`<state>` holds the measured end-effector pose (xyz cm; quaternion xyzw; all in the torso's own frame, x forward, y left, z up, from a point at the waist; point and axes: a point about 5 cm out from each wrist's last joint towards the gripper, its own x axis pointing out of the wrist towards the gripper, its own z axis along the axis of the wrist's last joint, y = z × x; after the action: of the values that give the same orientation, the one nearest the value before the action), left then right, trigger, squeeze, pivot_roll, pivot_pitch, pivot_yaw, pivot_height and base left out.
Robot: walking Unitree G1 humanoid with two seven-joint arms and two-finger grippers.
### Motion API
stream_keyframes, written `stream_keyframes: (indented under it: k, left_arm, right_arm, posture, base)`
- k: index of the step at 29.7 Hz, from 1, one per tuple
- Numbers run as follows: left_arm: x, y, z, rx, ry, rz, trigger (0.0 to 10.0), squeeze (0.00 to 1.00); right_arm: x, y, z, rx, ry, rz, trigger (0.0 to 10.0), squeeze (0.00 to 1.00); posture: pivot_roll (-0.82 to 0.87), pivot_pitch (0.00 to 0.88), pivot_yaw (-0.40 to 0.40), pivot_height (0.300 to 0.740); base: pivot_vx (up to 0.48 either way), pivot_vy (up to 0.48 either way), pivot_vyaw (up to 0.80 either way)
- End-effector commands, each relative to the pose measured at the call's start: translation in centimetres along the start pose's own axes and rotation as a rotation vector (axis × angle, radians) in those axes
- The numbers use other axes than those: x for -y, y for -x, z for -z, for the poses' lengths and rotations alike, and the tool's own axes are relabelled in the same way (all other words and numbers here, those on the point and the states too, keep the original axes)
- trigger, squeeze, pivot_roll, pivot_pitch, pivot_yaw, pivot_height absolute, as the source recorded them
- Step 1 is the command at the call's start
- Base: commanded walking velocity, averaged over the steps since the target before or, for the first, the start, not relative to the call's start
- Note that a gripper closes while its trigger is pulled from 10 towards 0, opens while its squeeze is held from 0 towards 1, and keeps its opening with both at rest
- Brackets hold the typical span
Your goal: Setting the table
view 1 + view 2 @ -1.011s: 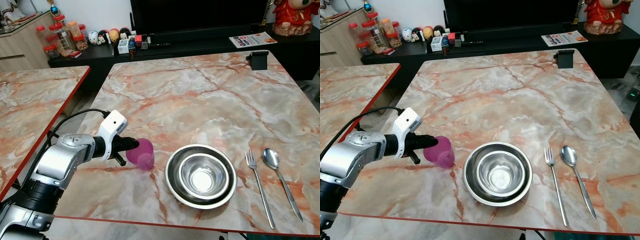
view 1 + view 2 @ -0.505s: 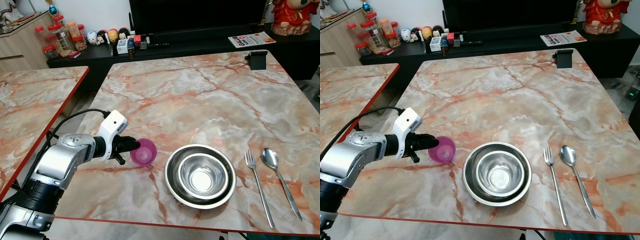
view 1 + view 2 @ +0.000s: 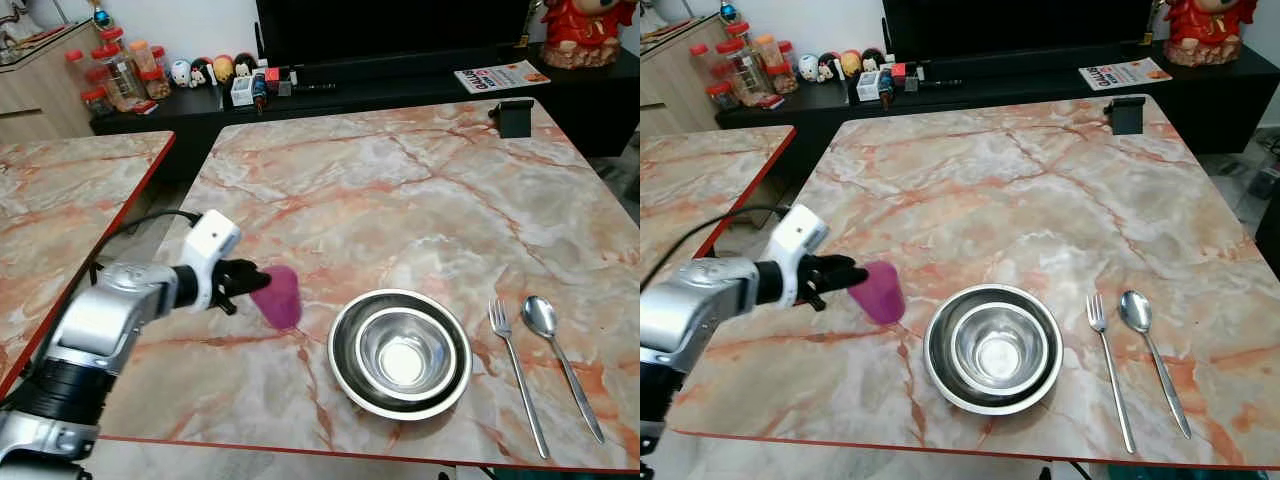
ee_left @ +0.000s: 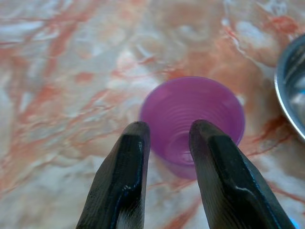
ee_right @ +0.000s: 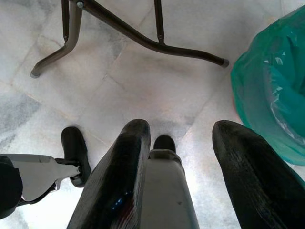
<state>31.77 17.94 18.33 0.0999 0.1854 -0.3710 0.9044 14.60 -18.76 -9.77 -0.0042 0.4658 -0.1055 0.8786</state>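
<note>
We have tilted the purple cup [image 3: 279, 297] again; our left tool [image 4: 167, 143] pinches its rim, left of the nested bowls [image 3: 402, 351] on the desk [image 3: 400, 190].

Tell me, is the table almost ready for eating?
Nearly. The stacked steel bowls already sit at the near edge, with the fork and spoon beside them. The left gripper is holding the purple cup, tilted, just left of the bowls. The cup has yet to be stood upright.
</note>
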Motion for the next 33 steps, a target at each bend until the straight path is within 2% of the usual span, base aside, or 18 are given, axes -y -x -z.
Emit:
stream_keyframes:
  k: [1, 9, 14, 17, 18, 19, 20, 21, 24, 25, 29, 33]
  left_arm:
    - [-0.6, 0.9, -0.9, 0.023, -0.017, -0.025, 10.0, 0.00]
    - [-1.1, 2.0, -1.4, 0.059, -0.020, -0.054, 10.0, 0.00]
    - [-2.6, 3.0, -2.4, 0.169, 0.018, -0.166, 10.0, 0.00]
    - [-3.8, 3.7, -2.9, 0.294, 0.040, -0.287, 10.0, 0.00]
    - [-4.3, 4.0, -3.1, 0.374, 0.086, -0.345, 10.0, 0.00]
    - [-5.1, 4.4, -2.6, 0.439, 0.149, -0.463, 10.0, 0.00]
    - [-5.4, 4.5, -2.1, 0.439, 0.169, -0.511, 10.0, 0.00]
    - [-5.6, 4.5, -1.4, 0.433, 0.152, -0.575, 10.0, 0.00]
    - [-5.5, 4.1, 0.1, 0.442, 0.142, -0.668, 10.0, 0.00]
    - [-5.2, 3.8, 1.0, 0.475, 0.155, -0.726, 10.0, 0.00]
    - [-4.6, 3.6, 1.9, 0.543, 0.167, -0.845, 10.0, 0.00]
    - [-4.6, 3.5, 2.0, 0.562, 0.161, -0.872, 10.0, 0.00]
  right_arm:
    - [-0.3, 0.1, 0.3, -0.014, -0.010, -0.008, 10.0, 0.00]
    - [-0.3, 0.0, 0.1, -0.010, -0.005, -0.013, 10.0, 0.00]
    - [-0.2, 0.0, 0.1, -0.010, -0.008, -0.009, 10.0, 0.00]
    - [-0.2, 0.0, 0.1, -0.009, -0.007, -0.009, 10.0, 0.00]
    - [-0.2, 0.0, 0.1, -0.006, -0.009, -0.010, 10.0, 0.00]
    - [-0.2, 0.0, 0.0, 0.004, -0.014, -0.015, 10.0, 0.00]
    - [-0.2, 0.0, 0.0, 0.009, -0.017, -0.018, 10.0, 0.00]
    - [-0.3, 0.0, -0.1, 0.012, -0.018, -0.021, 10.0, 0.00]
    - [-0.3, 0.0, -0.2, 0.015, -0.016, -0.022, 10.0, 0.00]
    - [-0.2, 0.0, -0.3, 0.018, -0.015, -0.022, 10.0, 0.00]
    - [0.0, -0.1, -0.4, 0.021, -0.006, -0.023, 10.0, 0.00]
    - [0.1, -0.1, -0.5, 0.022, -0.005, -0.023, 10.0, 0.00]
  posture:
    - [0.06, 0.018, 0.134, 0.740]
    - [0.06, 0.016, 0.130, 0.740]
    - [0.06, 0.014, 0.131, 0.740]
    - [0.06, 0.015, 0.130, 0.740]
    - [0.06, 0.015, 0.129, 0.740]
    - [0.06, 0.014, 0.126, 0.740]
    - [0.06, 0.014, 0.126, 0.740]
    - [0.06, 0.014, 0.126, 0.740]
    - [0.06, 0.014, 0.120, 0.740]
    - [0.06, 0.017, 0.114, 0.740]
    - [0.06, 0.019, 0.103, 0.740]
    - [0.06, 0.019, 0.103, 0.740]
  base:
    - [0.000, 0.000, 0.00]
    - [0.000, 0.000, 0.00]
    - [0.000, 0.000, 0.00]
    - [0.000, 0.000, 0.00]
    - [0.000, 0.000, 0.00]
    - [0.000, 0.000, 0.00]
    - [0.000, 0.000, 0.00]
    - [0.000, 0.000, 0.00]
    - [0.000, 0.000, 0.00]
    - [0.000, 0.000, 0.00]
    - [0.000, 0.000, 0.00]
    - [0.000, 0.000, 0.00]
